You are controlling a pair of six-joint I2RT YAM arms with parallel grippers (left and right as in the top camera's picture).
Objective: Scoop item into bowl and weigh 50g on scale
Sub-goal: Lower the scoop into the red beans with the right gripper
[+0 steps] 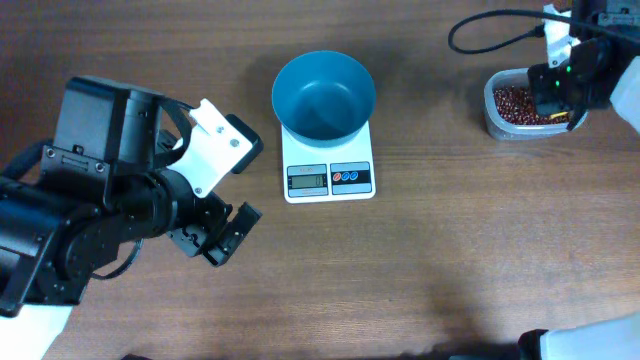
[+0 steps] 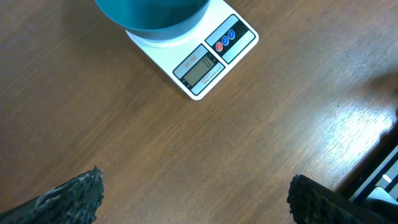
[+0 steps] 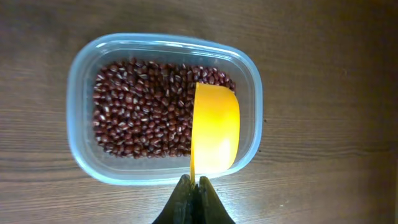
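The teal-blue bowl point(image 1: 323, 93) stands empty on the white scale point(image 1: 328, 178), at the table's middle back; both show in the left wrist view, the bowl point(image 2: 152, 15) and the scale point(image 2: 205, 59). The red-brown beans point(image 1: 518, 104) lie in a clear tub point(image 1: 495, 122) at the back right. My right gripper point(image 3: 194, 190) is shut on the handle of a yellow scoop point(image 3: 214, 130), which is turned on its side inside the tub point(image 3: 84, 162) over the beans point(image 3: 140, 118). My left gripper point(image 1: 215, 238) is open and empty, high over bare table left of the scale.
A black cable point(image 1: 480, 30) loops at the back right near the tub. Bare wood table point(image 1: 420, 270) lies in front of the scale.
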